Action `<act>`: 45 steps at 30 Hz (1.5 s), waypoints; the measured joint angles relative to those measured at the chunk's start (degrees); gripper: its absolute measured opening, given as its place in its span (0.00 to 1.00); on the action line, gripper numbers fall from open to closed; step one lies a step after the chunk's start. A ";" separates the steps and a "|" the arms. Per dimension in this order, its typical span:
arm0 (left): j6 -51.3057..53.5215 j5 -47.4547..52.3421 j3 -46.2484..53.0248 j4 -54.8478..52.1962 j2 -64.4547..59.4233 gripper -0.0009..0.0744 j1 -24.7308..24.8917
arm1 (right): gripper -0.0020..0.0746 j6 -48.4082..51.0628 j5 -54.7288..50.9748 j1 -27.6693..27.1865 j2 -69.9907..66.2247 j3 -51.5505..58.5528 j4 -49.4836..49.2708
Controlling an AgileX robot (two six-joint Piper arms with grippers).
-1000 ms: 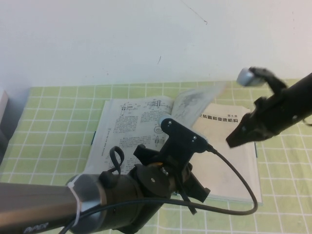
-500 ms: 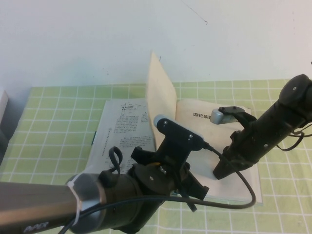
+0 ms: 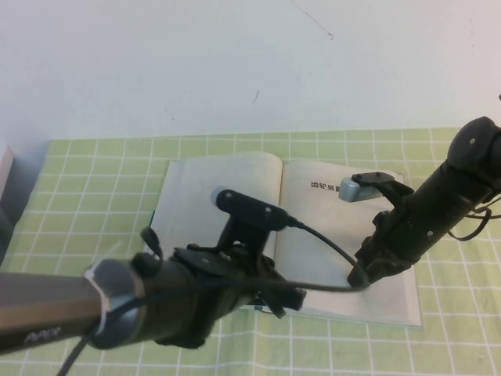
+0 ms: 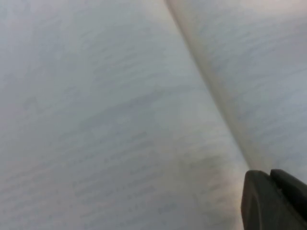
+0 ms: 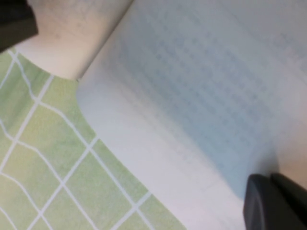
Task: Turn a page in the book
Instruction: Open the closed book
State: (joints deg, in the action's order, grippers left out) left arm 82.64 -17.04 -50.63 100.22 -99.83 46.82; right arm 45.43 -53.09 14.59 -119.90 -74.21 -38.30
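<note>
The book (image 3: 329, 227) lies open on the green checked mat. The page (image 3: 207, 196) lies flat on the left half with its nearly blank side up; it fills the left wrist view (image 4: 110, 110). The right half shows the bold black heading (image 3: 322, 186). My left gripper (image 3: 278, 298) is shut and empty, low over the book's near edge by the spine (image 4: 276, 199). My right gripper (image 3: 358, 274) is shut, with its tip down on the lower part of the right-hand page (image 5: 273, 201). The right-hand page's corner and the mat show in the right wrist view (image 5: 144, 158).
The green checked mat (image 3: 94, 172) surrounds the book. A white wall (image 3: 196, 63) stands behind. A grey object (image 3: 5, 184) sits at the left edge. A black cable (image 3: 329, 254) from my left wrist hangs over the book.
The page stood upright at the spine half a second ago and now lies flat on the left. My left arm has swung left and lower. My right gripper has come down onto the right-hand page.
</note>
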 joint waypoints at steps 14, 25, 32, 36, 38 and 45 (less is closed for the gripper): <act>-2.89 19.26 1.23 -0.33 -3.80 0.01 -11.15 | 0.03 -1.57 -0.22 0.00 0.61 -0.10 2.52; -2.46 19.51 1.60 -1.06 9.37 0.01 -11.15 | 0.03 -2.93 3.44 -0.33 18.10 -1.30 21.85; -4.07 20.13 1.63 -4.55 21.79 0.01 -11.15 | 0.03 -15.33 0.70 -0.33 34.33 -3.41 43.81; -6.46 25.82 1.73 -6.24 28.45 0.01 -12.31 | 0.03 -19.90 -2.07 -0.33 41.74 -3.41 51.37; -7.22 30.85 1.73 -7.02 32.05 0.01 -13.82 | 0.03 -21.54 -3.34 -0.44 46.32 -3.41 52.63; -14.06 36.28 -0.33 -22.00 41.72 0.01 -19.20 | 0.03 -22.83 -4.09 -0.44 58.38 -3.11 48.86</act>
State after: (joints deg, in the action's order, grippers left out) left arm 68.58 19.24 -50.97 78.22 -58.10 27.62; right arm 22.60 -57.18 14.15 -61.52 -77.32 10.56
